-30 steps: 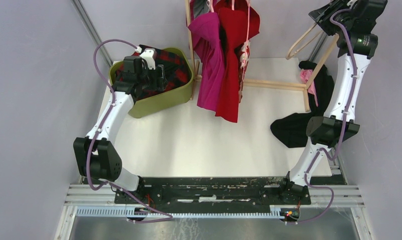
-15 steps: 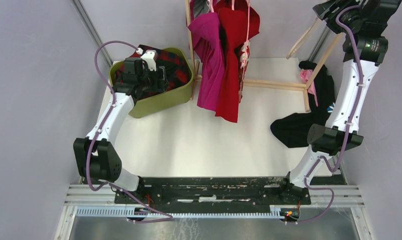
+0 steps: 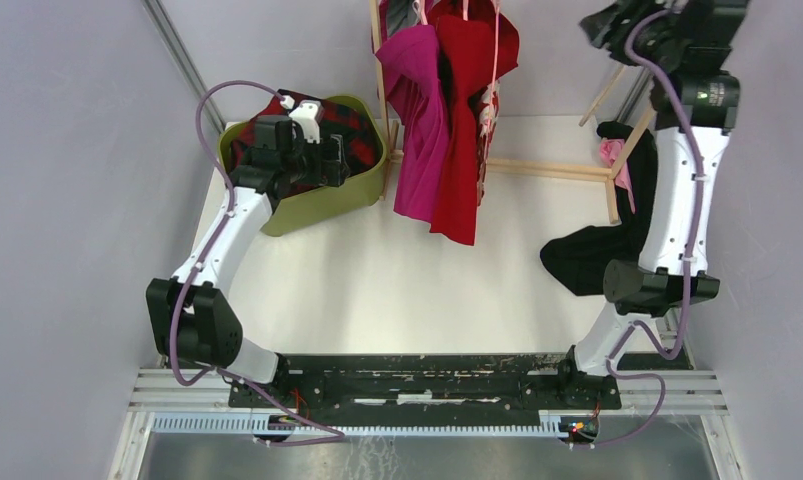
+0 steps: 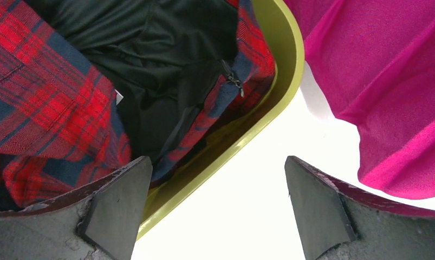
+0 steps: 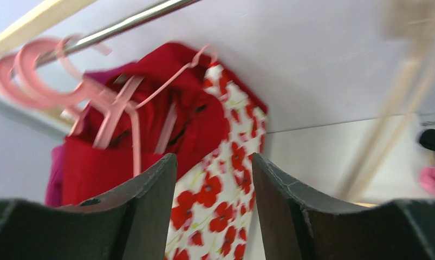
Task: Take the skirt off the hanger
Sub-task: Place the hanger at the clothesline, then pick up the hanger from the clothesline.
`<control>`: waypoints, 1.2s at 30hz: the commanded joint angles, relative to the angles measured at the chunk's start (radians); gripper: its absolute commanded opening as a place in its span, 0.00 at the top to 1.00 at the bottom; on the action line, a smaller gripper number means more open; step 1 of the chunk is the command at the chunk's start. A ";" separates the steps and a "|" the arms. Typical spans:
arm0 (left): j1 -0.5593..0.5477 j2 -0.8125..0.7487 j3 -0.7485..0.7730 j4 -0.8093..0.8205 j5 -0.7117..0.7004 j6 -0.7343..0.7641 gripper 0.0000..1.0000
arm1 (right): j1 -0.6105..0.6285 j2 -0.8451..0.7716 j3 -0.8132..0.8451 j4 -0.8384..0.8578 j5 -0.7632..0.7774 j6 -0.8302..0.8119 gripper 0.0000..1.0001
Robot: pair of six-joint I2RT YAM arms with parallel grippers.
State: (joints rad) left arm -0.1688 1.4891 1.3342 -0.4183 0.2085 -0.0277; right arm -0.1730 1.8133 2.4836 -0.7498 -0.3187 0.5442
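Note:
Several garments hang on pink hangers [image 5: 113,103] from the metal rail [image 5: 123,24] of the wooden rack [image 3: 547,170]: a magenta one [image 3: 417,120], a red one [image 3: 467,130] and a white one with red poppies [image 3: 490,105]. My right gripper [image 3: 599,22] is raised at the far right, right of the rack. In its wrist view it [image 5: 212,189] is open and empty, facing the red garment [image 5: 96,168] and the poppy garment [image 5: 220,200]. My left gripper [image 3: 342,160] is open and empty over the green basket's right rim [image 4: 258,130].
The green basket [image 3: 277,215] at the far left holds a red plaid garment [image 4: 41,97] with black lining. A black garment [image 3: 587,255] and a pink cloth [image 3: 612,150] lie on the table at the right, by the rack's foot. The magenta garment [image 4: 388,81] hangs next to the basket.
My right gripper has swung left, toward the rack and its hangers. My left gripper has shifted slightly right over the basket's rim.

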 commanded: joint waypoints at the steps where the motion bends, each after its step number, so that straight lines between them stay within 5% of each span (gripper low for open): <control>1: -0.021 -0.046 0.054 0.014 -0.022 0.024 0.01 | 0.169 -0.063 -0.011 -0.005 0.088 -0.166 0.41; 8: -0.033 -0.095 0.025 -0.012 -0.076 0.020 0.01 | 0.296 -0.094 -0.193 0.155 0.168 -0.200 0.42; 36: -0.033 -0.155 -0.005 -0.025 -0.125 0.049 0.01 | 0.441 0.166 -0.063 0.495 0.431 -0.284 0.42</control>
State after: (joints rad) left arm -0.1989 1.3407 1.3319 -0.4736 0.1047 -0.0261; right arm 0.2623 1.9430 2.3611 -0.3363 0.0391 0.2882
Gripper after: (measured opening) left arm 0.993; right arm 0.578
